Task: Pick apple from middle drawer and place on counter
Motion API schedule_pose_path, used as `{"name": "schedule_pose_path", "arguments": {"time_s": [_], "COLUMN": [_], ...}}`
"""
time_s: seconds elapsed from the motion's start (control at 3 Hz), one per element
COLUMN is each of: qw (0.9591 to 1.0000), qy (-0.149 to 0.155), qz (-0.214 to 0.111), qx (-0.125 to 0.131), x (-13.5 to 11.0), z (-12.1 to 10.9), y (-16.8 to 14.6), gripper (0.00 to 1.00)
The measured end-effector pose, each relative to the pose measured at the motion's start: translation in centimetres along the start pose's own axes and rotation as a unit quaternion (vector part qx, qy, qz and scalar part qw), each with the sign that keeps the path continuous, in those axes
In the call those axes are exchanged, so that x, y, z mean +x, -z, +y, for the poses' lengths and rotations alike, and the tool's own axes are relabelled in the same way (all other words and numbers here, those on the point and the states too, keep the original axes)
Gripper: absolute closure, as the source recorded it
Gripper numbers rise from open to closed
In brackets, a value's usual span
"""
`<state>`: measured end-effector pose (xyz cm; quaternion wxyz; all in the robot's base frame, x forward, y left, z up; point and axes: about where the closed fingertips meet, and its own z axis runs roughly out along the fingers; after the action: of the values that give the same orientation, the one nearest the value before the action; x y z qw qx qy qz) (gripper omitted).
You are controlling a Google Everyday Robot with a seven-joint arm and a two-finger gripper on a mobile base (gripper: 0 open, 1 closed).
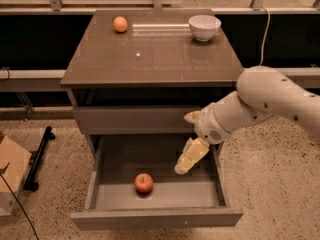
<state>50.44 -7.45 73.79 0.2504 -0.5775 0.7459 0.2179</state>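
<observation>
Fully spread, hangs as cream gripper (pixel 181 168) over pulled-out wide grey-brown middle drawer (pixel 155 218), small round red apple (pixel 144 182) lying inside to its lower left, glossy brown counter (pixel 160 59) above.

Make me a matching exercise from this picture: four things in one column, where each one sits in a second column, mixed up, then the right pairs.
Column one:
1. apple
2. orange fruit
3. white bowl
4. gripper

Column two:
A. back right of the counter
B. over the right part of the open middle drawer
C. on the drawer floor, near its front
D. back left of the counter

Pairs: 1-C, 2-D, 3-A, 4-B
</observation>
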Motion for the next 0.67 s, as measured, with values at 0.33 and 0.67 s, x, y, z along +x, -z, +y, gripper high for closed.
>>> {"name": "schedule_pose_path", "arguments": {"time_s": [0.33, 0.67], "qw": [0.9997, 0.9983], "qy": [-0.015, -0.033], "qz": [-0.015, -0.040], "qx": [-0.015, -0.025], "x": [1.0, 2.2], "z": [0.2, -0.2], "y": [-3.7, -7.6], "gripper": [0.00, 0.00]}}
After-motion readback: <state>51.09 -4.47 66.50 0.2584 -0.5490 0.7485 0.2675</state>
